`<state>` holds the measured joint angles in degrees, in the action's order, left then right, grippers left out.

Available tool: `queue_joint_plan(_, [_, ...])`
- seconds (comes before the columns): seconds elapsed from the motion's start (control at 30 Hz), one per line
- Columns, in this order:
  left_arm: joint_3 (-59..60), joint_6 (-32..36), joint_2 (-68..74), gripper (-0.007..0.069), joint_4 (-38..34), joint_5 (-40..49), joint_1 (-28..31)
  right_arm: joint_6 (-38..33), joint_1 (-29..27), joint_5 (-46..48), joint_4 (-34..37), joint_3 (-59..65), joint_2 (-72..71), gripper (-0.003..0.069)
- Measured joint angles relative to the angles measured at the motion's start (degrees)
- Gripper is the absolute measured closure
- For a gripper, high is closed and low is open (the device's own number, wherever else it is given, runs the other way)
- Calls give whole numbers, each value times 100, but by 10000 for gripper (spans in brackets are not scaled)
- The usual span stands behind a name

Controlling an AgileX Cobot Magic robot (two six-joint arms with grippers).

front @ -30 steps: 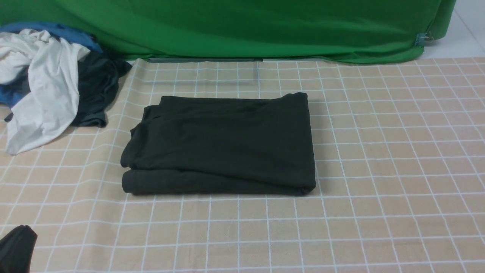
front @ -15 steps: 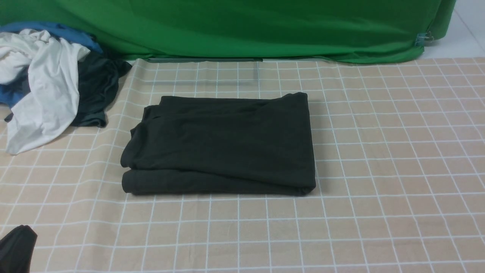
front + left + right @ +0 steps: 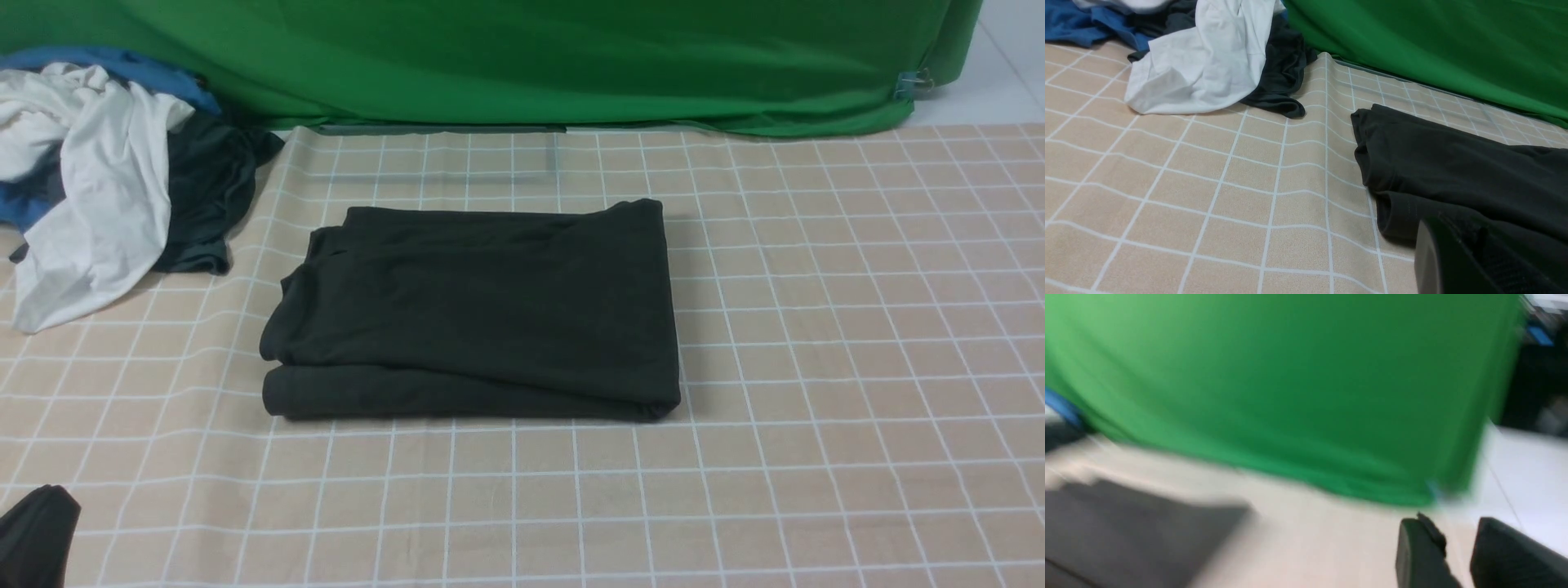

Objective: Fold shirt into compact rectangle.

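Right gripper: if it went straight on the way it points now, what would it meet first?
Probably the green backdrop. The right gripper holds nothing; the shirt lies off to the side. Blur hides depth.

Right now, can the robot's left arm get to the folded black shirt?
Probably yes. The left gripper, shut and empty, sits at the near left corner, and only bare checked tablecloth lies between it and the folded black shirt. The pile of clothes lies farther back, out of the way.

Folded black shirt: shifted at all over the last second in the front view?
No. The folded black shirt keeps the same position against the white grid lines of the beige checked tablecloth.
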<state>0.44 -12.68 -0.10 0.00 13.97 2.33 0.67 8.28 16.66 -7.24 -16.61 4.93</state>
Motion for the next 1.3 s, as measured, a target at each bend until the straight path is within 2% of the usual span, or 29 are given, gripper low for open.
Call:
queue_joint_plan(0.13, [0,0,0,611,0,0,-1,-66,-516,13,0,999,-255,421])
queue_joint_plan(0.3, [0,0,0,611,0,3,-1,-66,-579,-23,0,1683,-466,421])
queue_joint_plan(1.3, [0,0,0,611,0,6,-1,25,-579,-260,5,1705,-495,421])
